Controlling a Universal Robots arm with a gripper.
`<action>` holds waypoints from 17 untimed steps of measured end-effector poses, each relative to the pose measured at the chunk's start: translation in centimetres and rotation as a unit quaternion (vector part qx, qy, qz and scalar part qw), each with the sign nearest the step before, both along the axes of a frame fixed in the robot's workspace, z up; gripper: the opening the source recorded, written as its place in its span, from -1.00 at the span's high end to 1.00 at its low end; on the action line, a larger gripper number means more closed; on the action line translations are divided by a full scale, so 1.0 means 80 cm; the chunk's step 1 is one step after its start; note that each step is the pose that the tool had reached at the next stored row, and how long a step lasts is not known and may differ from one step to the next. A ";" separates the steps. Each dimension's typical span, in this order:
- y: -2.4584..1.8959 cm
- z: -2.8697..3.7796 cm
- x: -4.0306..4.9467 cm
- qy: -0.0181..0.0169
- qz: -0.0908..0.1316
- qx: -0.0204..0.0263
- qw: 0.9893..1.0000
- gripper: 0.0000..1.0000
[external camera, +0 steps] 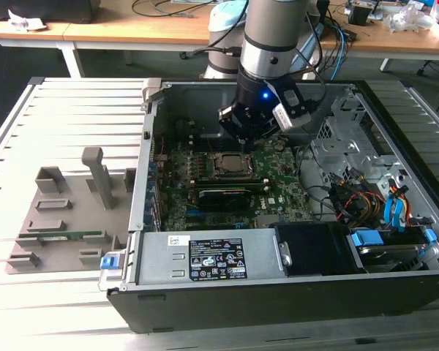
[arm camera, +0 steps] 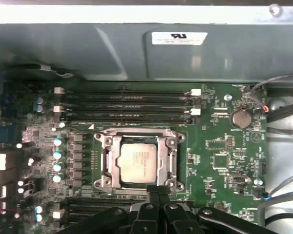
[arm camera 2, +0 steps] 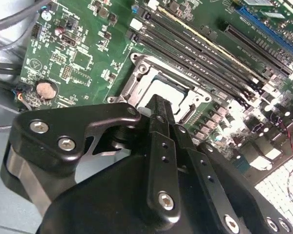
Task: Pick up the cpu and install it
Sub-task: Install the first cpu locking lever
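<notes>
Behind the open computer case (external camera: 293, 292) you have wooden benches strewn with cables; the case lies on a slatted metal table (external camera: 73, 110). Your cpu (arm camera: 138, 163) sits flat inside the socket frame (arm camera: 110, 141) on the motherboard (arm camera: 224, 161), silver lid up. Judge it light, stiff and slick, with fragile contacts underneath, so take it only by opposite edges, never tilting or dragging. The gripper (arm camera: 156, 191) hangs just above the socket's edge, fingers drawn together with nothing held between them in both wrist views.
</notes>
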State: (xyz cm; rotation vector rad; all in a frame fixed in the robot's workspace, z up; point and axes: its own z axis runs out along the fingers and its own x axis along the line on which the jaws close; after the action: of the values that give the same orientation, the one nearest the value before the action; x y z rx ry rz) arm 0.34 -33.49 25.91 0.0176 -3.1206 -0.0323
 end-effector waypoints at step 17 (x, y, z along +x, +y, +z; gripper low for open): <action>0.0235 0.0000 -0.041 -0.004 0.005 0.000 1.000 0.79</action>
State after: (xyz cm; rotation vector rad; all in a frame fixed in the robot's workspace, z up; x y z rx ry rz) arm -2.91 -31.61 25.91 0.0336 -3.1277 -0.0318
